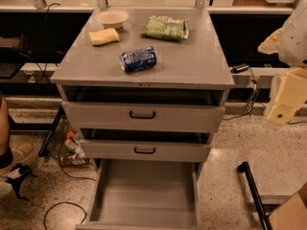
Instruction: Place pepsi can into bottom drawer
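The pepsi can [138, 59], blue with white lettering, lies on its side on the grey cabinet top [192, 61], near the front middle. The bottom drawer [144, 190] is pulled far out toward me and its plain grey inside shows. My gripper [280, 111] is at the right edge of the view, off to the right of the cabinet well above the height of its top. It is well apart from the can and holds nothing that I can see.
A green chip bag [164, 28], a yellow sponge [103, 36] and a beige bowl [112, 18] sit at the back of the top. The two upper drawers [142, 114] [144, 150] stand slightly open. A person's shoe [14, 158] is at left; a black bar [252, 190] and a cardboard box [292, 214] are at right.
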You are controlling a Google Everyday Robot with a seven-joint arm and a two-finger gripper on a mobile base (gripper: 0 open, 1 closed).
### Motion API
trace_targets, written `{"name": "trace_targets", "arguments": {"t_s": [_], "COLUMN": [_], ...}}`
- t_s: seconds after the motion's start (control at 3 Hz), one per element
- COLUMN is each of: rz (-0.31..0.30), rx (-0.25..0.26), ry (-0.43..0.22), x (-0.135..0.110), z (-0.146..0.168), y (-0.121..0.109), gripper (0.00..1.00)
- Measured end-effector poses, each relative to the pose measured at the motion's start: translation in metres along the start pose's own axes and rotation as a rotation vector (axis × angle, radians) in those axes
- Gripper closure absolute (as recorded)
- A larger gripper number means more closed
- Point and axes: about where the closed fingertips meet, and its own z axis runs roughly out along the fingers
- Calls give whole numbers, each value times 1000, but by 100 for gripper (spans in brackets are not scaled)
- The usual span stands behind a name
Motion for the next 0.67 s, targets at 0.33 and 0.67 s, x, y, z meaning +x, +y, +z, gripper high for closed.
{"name": "trace_targets", "arguments": {"t_s": [0.33,0.67], "rz": [0,-90], "rx": [0,34], "ry": [0,-35], "x": [0,-29], "z": [0,22], "y": [0,-29], "gripper": [0,0]}}
